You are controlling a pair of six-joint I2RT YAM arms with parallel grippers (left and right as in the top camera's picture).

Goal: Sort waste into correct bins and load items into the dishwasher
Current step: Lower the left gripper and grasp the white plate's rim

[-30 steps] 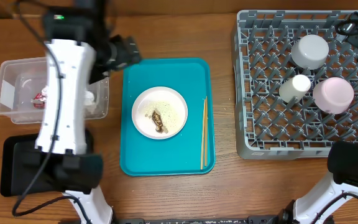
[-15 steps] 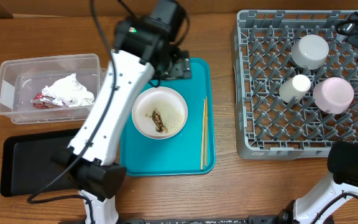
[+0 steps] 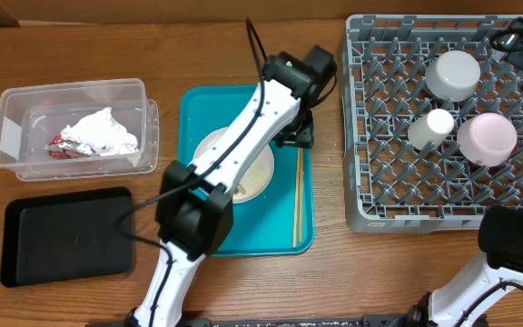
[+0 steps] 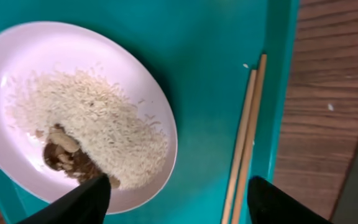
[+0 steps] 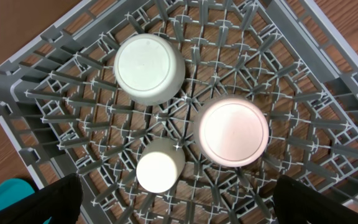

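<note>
Over the teal tray (image 3: 275,227), your left gripper (image 4: 178,182) hovers with fingers spread.
Beneath it lie the pale pink plate (image 4: 73,43) and chopsticks (image 4: 240,140); your right gripper (image 5: 179,182) gapes above the dish rack (image 5: 42,93).

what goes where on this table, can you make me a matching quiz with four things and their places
Things:
1. napkins
2. chopsticks
3. pink bowl
4. rice

Places:
A. in the rack
B. on the plate
C. in the clear tub
D. straight on the teal tray, beside the plate

Pairs: 1-C, 2-D, 3-A, 4-B
</note>
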